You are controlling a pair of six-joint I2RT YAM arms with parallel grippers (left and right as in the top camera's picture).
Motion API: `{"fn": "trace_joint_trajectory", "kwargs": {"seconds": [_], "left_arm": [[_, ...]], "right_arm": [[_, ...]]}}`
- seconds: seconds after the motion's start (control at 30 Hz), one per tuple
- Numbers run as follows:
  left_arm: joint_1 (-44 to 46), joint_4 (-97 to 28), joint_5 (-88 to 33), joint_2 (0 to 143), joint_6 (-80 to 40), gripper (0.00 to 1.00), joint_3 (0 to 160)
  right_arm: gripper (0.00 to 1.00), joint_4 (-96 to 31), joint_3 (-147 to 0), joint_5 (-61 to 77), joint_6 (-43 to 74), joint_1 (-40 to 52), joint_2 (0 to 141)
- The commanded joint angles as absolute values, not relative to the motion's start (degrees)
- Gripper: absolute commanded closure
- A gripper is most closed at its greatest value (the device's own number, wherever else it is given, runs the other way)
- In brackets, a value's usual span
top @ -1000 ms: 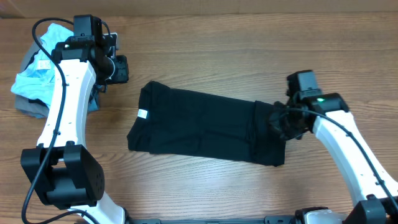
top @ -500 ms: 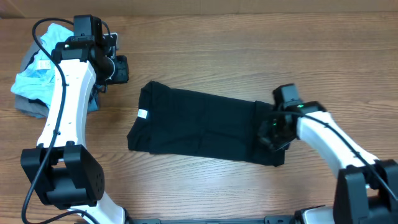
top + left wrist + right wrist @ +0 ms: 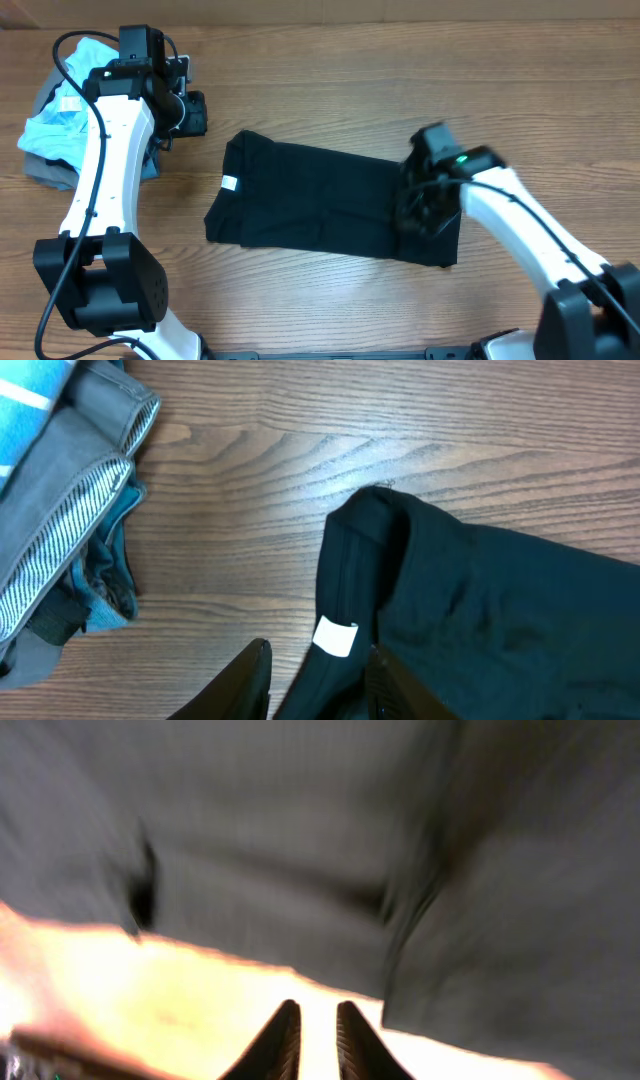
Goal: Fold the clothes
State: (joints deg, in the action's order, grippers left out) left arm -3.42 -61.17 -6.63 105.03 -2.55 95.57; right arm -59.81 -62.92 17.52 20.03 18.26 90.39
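The black T-shirt point(image 3: 320, 200) lies flat on the desk point(image 3: 350, 90) near its middle. It is folded into a long band whose length runs from about 9 o'clock to 3 o'clock, with the 3 o'clock end a little lower in the overhead view. A small white tag point(image 3: 229, 183) shows on its 9 o'clock end.

The right hand point(image 3: 415, 205) moves above the shirt, just inside the 3 o'clock end, so cloth spreads from it toward 9 o'clock and a short stretch lies past it toward 4 o'clock. Its own camera is blurred. There the two fingertips of the hand point(image 3: 318, 1020) stand nearly together with a thin bright gap, and the dark cloth point(image 3: 300, 850) fills the view at 12 o'clock of them. I cannot tell whether they pinch any fabric.

The left hand point(image 3: 190, 112) hangs at 10 o'clock of the shirt, near its corner but apart from it. In the left wrist view this hand point(image 3: 318, 652) is released, fingers spread and holding nothing. The tag point(image 3: 336, 636) and the shirt's edge point(image 3: 500, 610) show just beyond the gap, toward 12 and 2 o'clock.

At the desk's 9 o'clock edge a light blue garment point(image 3: 60, 125) is heaped on a grey garment point(image 3: 45, 170), well apart from the shirt, behind the left arm.
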Motion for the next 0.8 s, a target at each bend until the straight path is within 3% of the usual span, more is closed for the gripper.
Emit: {"fn": "trace_joint_trajectory", "kwargs": {"seconds": [0.0,0.23,0.43,0.6,0.77], "left_arm": [[-3.68,-61.56,-7.31,105.19,-1.21,0.64,96.6],[-3.62,-65.91,-15.97,105.19,-0.56,0.58,96.64],[-3.62,-74.63,-19.31,105.19,-0.56,0.58,100.47],[-3.62,-76.53,-19.27,105.19,-0.56,0.59,102.65],[-3.62,-76.73,-19.31,105.19,-0.1,0.59,102.76]], "right_arm": [[0.8,-59.2,-67.46,9.82,21.43,13.5,87.48],[0.81,-54.7,-61.63,9.1,22.44,9.72,91.68],[0.84,-51.7,-53.08,17.87,22.5,14.94,96.33],[0.85,-53.04,-51.31,17.06,22.33,21.69,96.4],[0.9,-54.26,-53.82,15.11,22.5,21.43,92.9]]}}
